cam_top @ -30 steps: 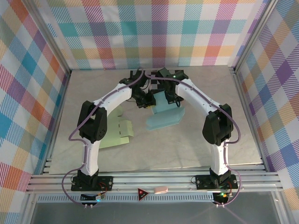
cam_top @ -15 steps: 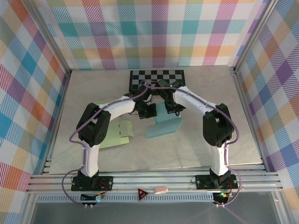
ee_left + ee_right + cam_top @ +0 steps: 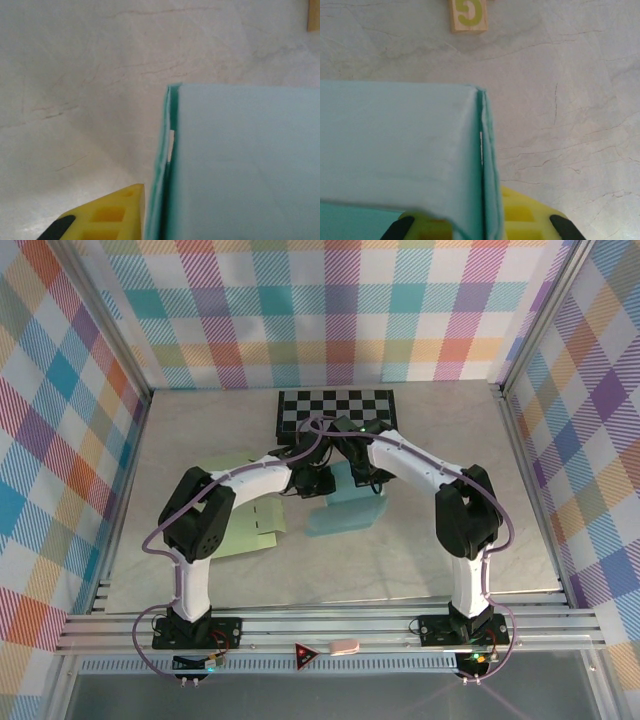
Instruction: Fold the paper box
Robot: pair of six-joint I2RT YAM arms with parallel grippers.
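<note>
The teal paper box (image 3: 345, 512) stands on the marble surface (image 3: 200, 430) near its middle, just in front of a checkerboard mat (image 3: 335, 410), with the left arm (image 3: 250, 475) and right arm (image 3: 420, 465) meeting over its far end. In the right wrist view the right jaws are pinched narrow on the box, one folded side wall (image 3: 487, 165) running down between the yellow fingers (image 3: 522, 217). A wooden block with a green numeral (image 3: 467, 15) lies on the surface beyond it. In the left wrist view one yellow finger (image 3: 105, 215) sits just outside the opposite wall (image 3: 159, 200). The other finger is hidden, so I cannot tell how the left jaws stand. A pale green flat sheet (image 3: 245, 530) lies to the left, apart from the box.
</note>
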